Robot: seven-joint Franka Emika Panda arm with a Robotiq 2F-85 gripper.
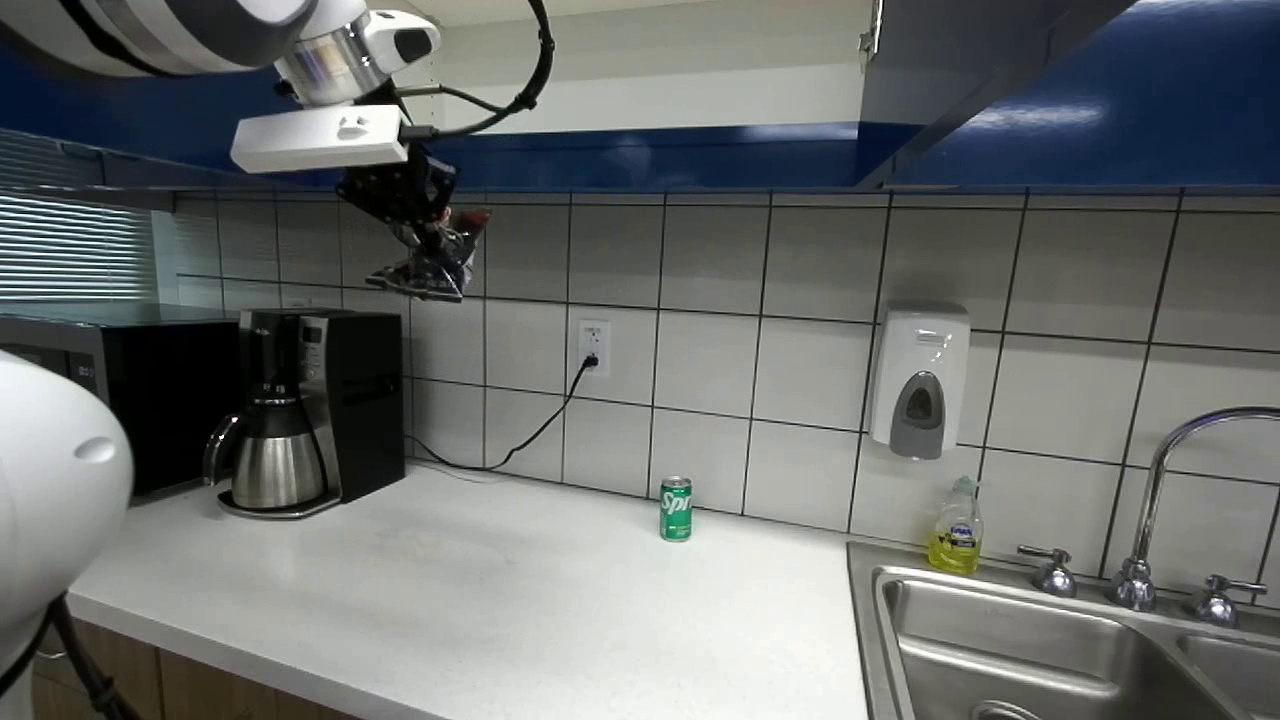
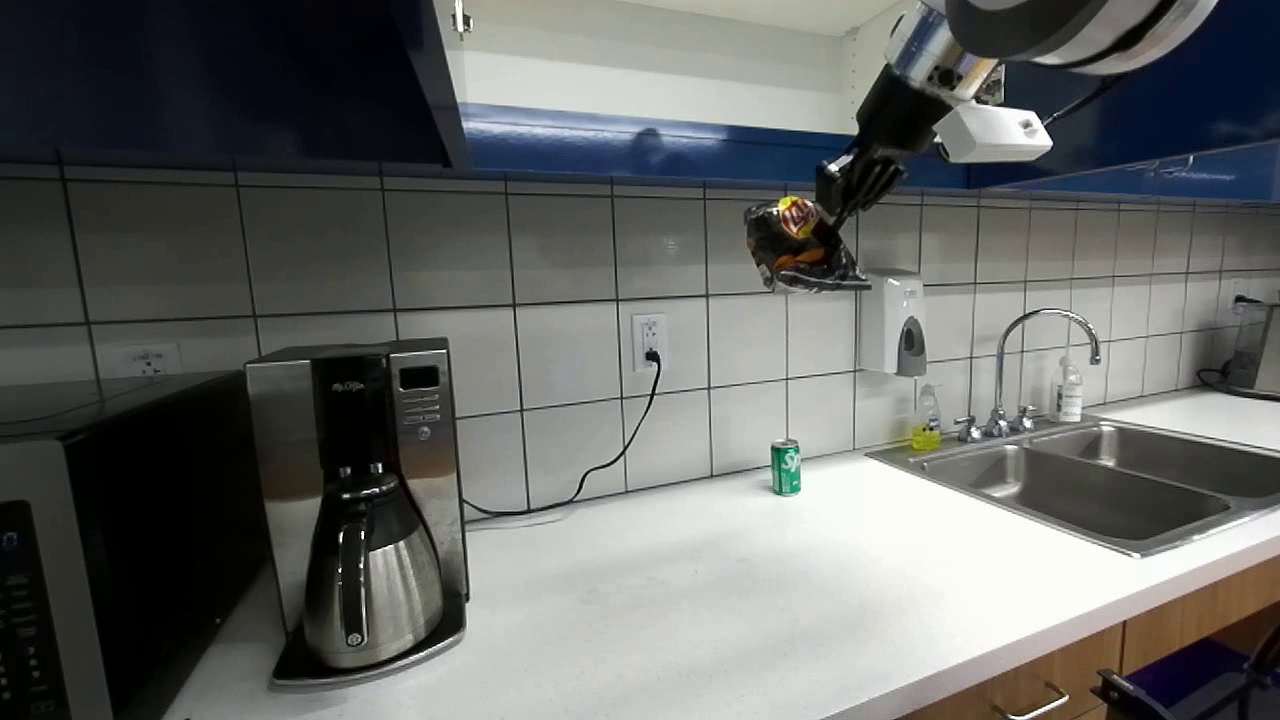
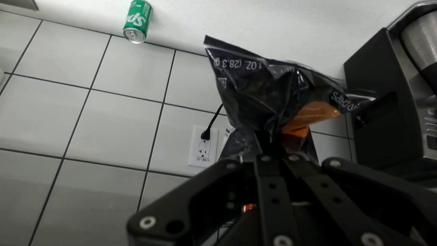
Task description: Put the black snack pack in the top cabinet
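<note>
Jaws pinching crinkled black foil snack pack point(image 3: 273, 92); I'd lift higher before reaching far into glossy blue top cabinet point(image 1: 650, 160).

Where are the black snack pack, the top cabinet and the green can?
Black snack pack point(image 3: 256, 87), wrist view: crinkled black foil.
Top cabinet point(image 2: 650, 75), in an exterior view: inner back wall.
Green can point(image 1: 676, 512), in an exterior view: lettered side.

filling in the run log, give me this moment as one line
claw: shut on black snack pack | top cabinet: open | pack: above counter, below cabinet opening | placing: not done
</note>
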